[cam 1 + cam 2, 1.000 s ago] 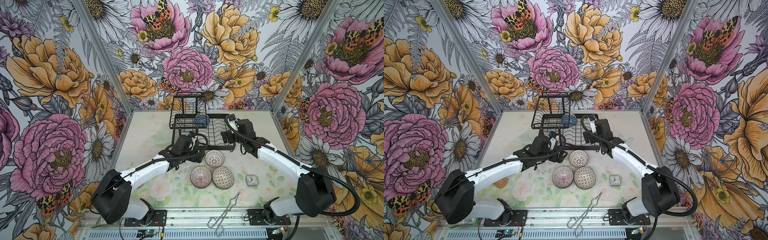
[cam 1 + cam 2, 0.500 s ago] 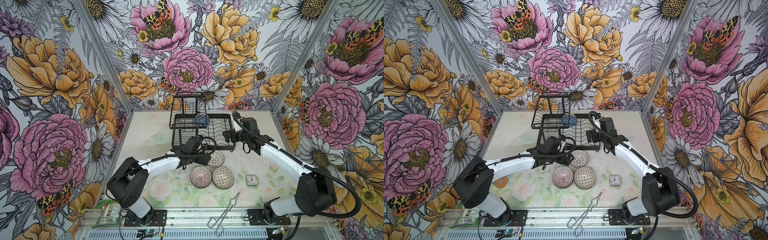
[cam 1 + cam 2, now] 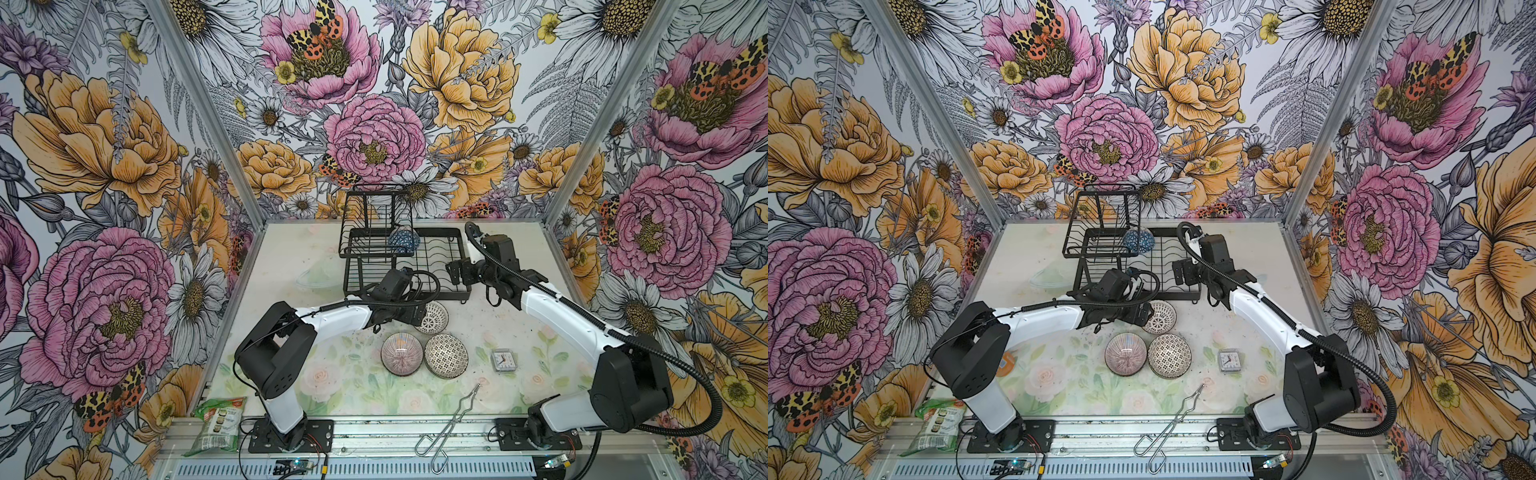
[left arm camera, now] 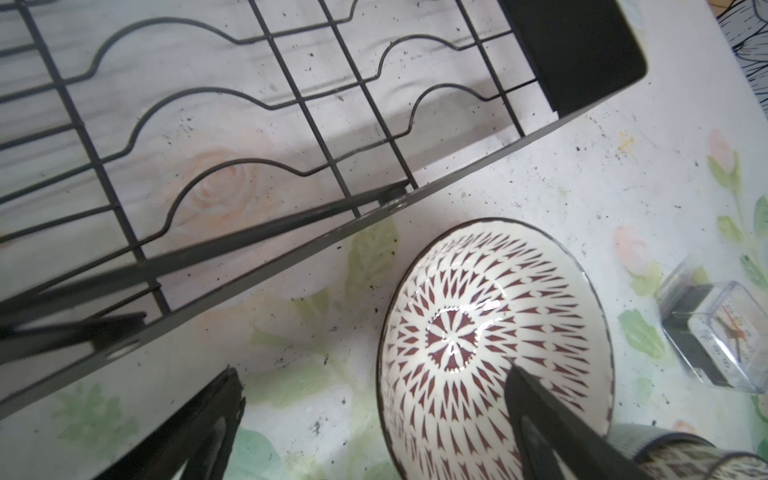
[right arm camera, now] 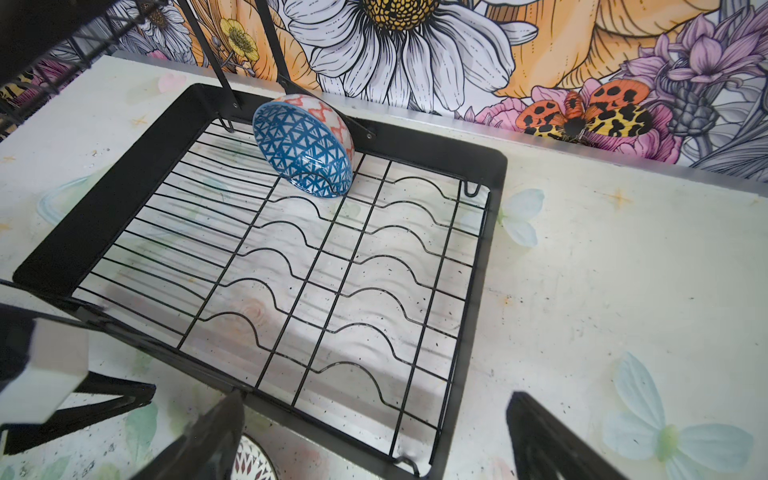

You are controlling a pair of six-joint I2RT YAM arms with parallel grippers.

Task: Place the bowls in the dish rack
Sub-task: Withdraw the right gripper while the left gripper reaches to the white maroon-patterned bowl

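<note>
Straddling the rim of the white patterned bowl (image 4: 478, 332), the left hand (image 4: 372, 372) stands released; the right hand (image 5: 376, 395), released too, hovers at the 4 o'clock corner of the dish rack (image 5: 415, 141).

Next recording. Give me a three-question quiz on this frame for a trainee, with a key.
1. True or false: the blue-triangle bowl stands on edge in the dish rack.
2. How many bowls show on the table outside the rack, in a top view? A two, B three, C five.
3. Fill in: in the left wrist view, the left gripper holds its fingers ____, one on either side of the rim of the dart-patterned bowl.
Key: 1 true. 2 B: dart-patterned bowl, pink-striped bowl, mosaic bowl. 3 open.
</note>
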